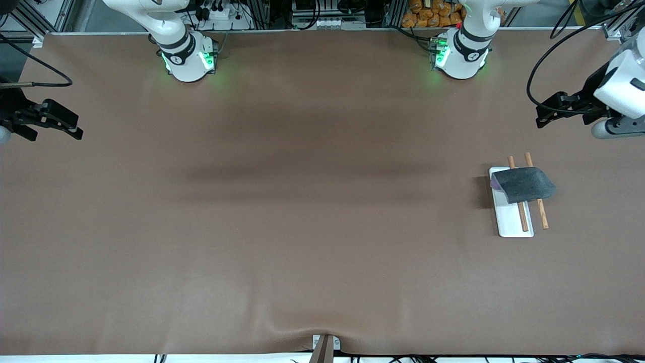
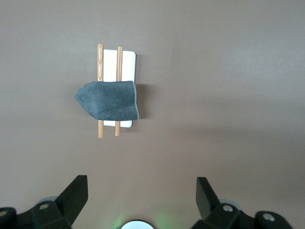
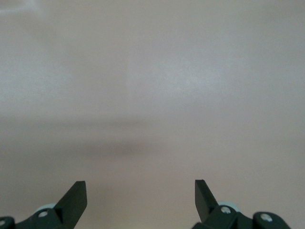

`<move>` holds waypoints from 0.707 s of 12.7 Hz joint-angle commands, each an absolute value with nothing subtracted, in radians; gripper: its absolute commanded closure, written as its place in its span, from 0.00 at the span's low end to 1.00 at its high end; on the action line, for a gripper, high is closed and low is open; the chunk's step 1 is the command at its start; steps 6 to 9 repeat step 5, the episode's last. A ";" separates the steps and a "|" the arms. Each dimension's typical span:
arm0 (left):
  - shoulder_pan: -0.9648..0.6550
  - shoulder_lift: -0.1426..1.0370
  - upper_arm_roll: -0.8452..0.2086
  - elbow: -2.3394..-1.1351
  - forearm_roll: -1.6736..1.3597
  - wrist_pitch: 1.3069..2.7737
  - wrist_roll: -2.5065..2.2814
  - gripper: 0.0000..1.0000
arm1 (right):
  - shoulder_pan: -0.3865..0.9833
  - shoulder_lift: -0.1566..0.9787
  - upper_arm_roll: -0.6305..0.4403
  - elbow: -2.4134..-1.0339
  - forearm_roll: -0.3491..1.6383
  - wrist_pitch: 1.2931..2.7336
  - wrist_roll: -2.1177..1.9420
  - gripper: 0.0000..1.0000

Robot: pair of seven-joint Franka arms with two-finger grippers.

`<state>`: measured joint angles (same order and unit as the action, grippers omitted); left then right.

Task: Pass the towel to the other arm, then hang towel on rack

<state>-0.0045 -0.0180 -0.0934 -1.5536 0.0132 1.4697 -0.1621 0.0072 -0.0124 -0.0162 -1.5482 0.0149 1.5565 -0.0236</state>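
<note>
Brown matte cloth covered the whole desk (image 1: 302, 227). Toward the left arm's end of it lay the small rack (image 1: 509, 222), a flat white rectangular base with two thin parallel brown wooden rods. The dark grey soft towel (image 1: 524, 185) was draped across both rods, covering the part of the rack farther from the front camera. The left pincer (image 1: 543, 116) hovered over the bare desk near that same end, its black fingers (image 2: 76, 193) spread wide and holding nothing. The right pincer (image 1: 75, 130) waited over the desk at the right arm's end, also wide open and empty.
</note>
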 commanded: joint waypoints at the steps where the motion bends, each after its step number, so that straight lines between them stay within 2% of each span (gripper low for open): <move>1: -0.035 -0.044 -0.071 -1.565 0.005 1.462 -0.176 0.00 | -0.006 0.005 -0.002 -1.514 0.000 1.540 -0.011 0.00; 3: -0.034 -0.029 -0.071 -1.511 0.005 1.453 -0.175 0.00 | -0.008 0.005 -0.002 -1.514 0.000 1.540 -0.014 0.00; 9: -0.035 -0.029 -0.072 -1.509 0.005 1.450 -0.173 0.00 | -0.006 0.003 -0.002 -1.514 -0.003 1.539 -0.014 0.00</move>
